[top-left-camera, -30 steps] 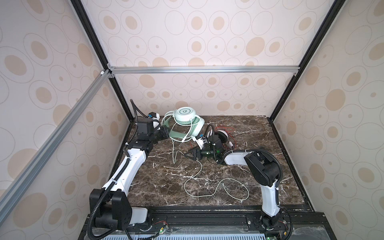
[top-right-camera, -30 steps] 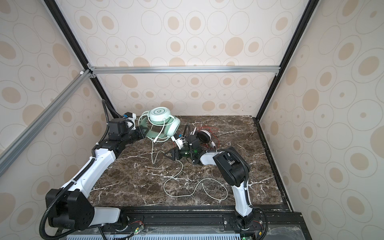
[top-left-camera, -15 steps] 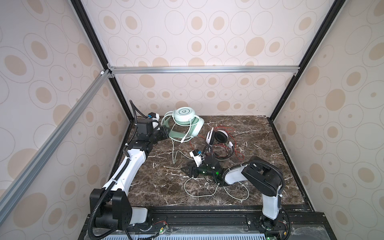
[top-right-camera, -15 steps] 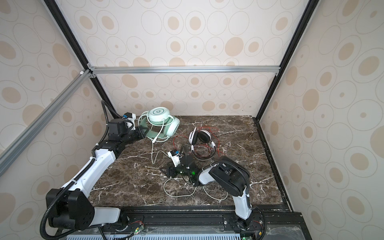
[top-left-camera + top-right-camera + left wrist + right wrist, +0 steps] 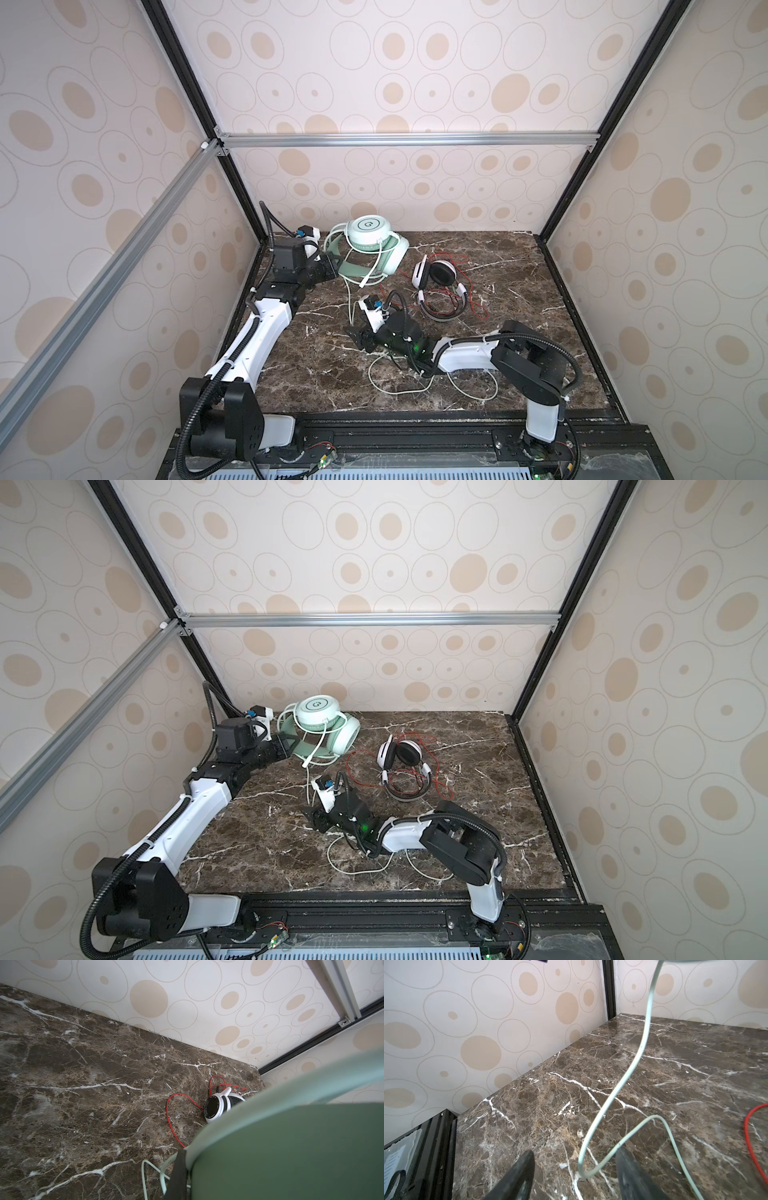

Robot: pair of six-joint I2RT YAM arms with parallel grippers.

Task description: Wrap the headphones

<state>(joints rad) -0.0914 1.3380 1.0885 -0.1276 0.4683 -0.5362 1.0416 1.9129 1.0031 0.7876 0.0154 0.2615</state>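
Mint-green plastic, over-ear: the mint green headphones (image 5: 376, 249) sit propped at the far left corner of the worktop (image 5: 540, 291), one round earcup uppermost.

- Headband (image 5: 291, 1147): padded, darker green on its inner face. The left gripper (image 5: 330, 266) is clenched on it, steadying the set.
- Pale green cable (image 5: 395, 390): a few passes lie over the earcups. The rest drops to the worktop, runs toward the near edge and sprawls there in loose loops.
- Right gripper (image 5: 576, 1169): low over the middle of the worktop, jaws apart. A bend of the pale green cable lies between them, not pinched (a pick-up looks likely, though that is a guess).
- White-and-black headphones (image 5: 438, 286): right of the mint pair and well apart from it, toward the far edge. They lie on their side with the grey band toward the near edge.
- Red cable (image 5: 478, 309): thin, strewn loose around and through that second pair, with no turns visible.

Progress, as judged: the first pair is partly wrapped with much cable left to wind, and the second pair is not begun.
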